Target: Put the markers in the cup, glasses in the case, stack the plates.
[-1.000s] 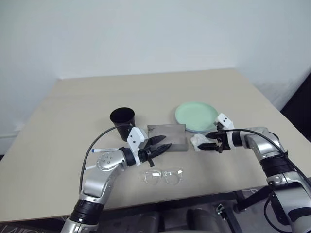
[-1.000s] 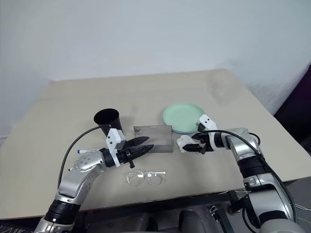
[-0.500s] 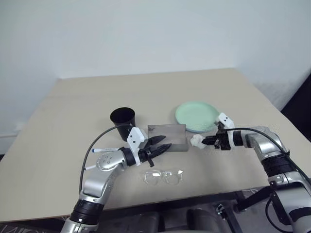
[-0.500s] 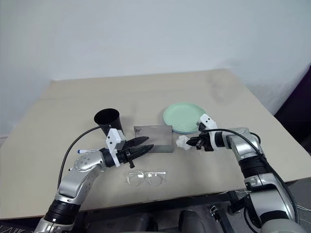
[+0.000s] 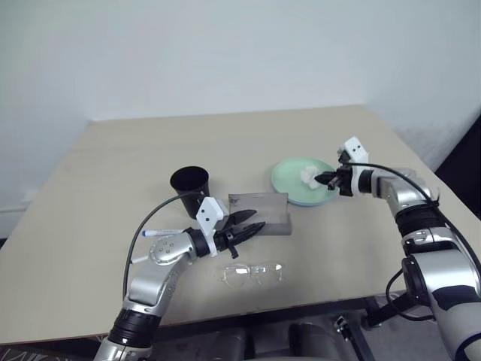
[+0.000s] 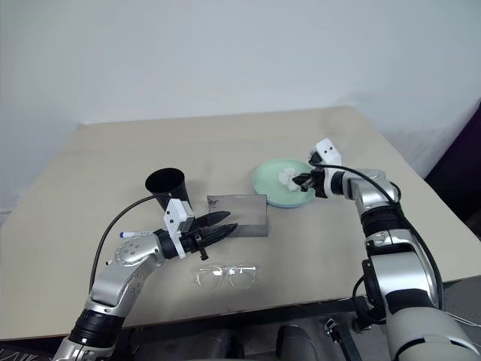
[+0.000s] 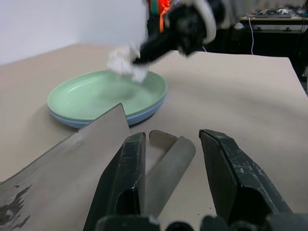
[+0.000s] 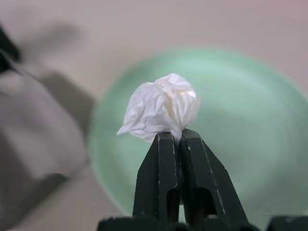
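Right tool (image 8: 175,139) pressed together, pinching the tissue (image 8: 161,108), held over the plates (image 5: 289,180) — green on blue, already stacked. Step in hand looks like clearing the tissue; next calls for letting it go on the green plate or off to the side. Left tool (image 5: 248,225) spread, empty, near the case (image 5: 259,213). Glasses (image 5: 252,273) lie in front of the case; cup (image 5: 189,188) to its left; two markers (image 5: 161,232) further left, not yet cupped. Surface (image 5: 113,165) otherwise unobstructed.
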{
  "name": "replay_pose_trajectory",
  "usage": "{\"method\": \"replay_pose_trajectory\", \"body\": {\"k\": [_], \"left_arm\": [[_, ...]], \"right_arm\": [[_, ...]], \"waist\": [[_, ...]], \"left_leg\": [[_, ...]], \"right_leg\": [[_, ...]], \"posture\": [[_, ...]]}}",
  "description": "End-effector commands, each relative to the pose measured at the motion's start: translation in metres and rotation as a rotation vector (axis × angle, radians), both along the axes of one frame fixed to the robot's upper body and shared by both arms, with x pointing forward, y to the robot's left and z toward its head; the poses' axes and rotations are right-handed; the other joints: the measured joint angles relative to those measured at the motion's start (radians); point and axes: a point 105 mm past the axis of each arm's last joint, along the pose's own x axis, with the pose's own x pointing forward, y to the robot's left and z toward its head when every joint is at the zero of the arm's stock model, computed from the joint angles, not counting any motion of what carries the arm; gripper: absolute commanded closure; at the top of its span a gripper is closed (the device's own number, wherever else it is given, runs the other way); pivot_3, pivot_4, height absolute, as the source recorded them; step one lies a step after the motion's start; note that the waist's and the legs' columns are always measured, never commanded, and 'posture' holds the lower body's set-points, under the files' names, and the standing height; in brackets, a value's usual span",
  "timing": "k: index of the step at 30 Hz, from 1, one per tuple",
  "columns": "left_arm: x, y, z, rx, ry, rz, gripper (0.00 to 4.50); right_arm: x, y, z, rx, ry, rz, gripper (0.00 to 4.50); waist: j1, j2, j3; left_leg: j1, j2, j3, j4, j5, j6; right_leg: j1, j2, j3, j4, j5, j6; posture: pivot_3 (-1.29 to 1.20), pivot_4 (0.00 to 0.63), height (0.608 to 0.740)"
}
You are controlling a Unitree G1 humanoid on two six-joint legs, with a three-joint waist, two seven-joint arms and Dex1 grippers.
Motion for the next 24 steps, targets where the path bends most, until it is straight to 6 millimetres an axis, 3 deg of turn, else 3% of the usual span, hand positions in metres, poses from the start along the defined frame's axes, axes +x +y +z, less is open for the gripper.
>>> {"method": "replay_pose_trajectory", "body": {"k": [1,10,15,18,24], "left_arm": [[0.003,0.001,0.014,0.000,-0.062,0.006,2.69],[0.002,0.004,0.014,0.003,-0.060,0.010,2.69],[0.002,0.002,0.014,0.008,-0.061,0.001,2.69],[0.003,0.003,0.015,0.021,-0.066,-0.004,2.69],[-0.004,0.007,0.016,0.074,-0.029,-0.102,2.69]], "right_arm": [[0.015,0.001,0.024,0.013,-0.086,-0.024,3.22],[0.015,0.002,0.025,0.044,-0.081,-0.006,0.10],[0.013,-0.001,0.026,0.033,-0.095,0.007,0.10],[0.008,0.001,0.036,0.067,-0.133,0.065,0.10],[-0.030,0.007,0.049,0.102,-0.198,0.340,0.10]], "waist": [[-0.003,0.000,0.000],[-0.006,0.000,0.000],[-0.006,0.000,0.000],[-0.005,0.000,0.000],[-0.005,0.000,0.000]], "left_leg": [[0.000,0.000,0.000,0.000,0.000,0.000],[0.001,0.000,0.000,-0.001,0.000,0.002],[0.001,0.000,0.000,0.000,0.000,0.002],[0.001,0.000,0.000,0.000,0.000,0.002],[0.001,0.000,-0.001,-0.001,0.000,0.002]], "right_leg": [[0.000,0.000,0.000,0.000,0.001,-0.001],[0.000,0.001,0.000,0.000,0.002,-0.002],[0.000,0.001,0.000,0.000,0.002,-0.002],[0.000,0.001,0.000,0.000,0.002,-0.002],[0.001,0.001,0.000,0.000,0.002,-0.002]], "posture": [[0.00,0.000,0.740],[0.00,0.000,0.740],[0.00,0.000,0.740],[0.00,0.000,0.740],[0.00,0.000,0.740]]}}
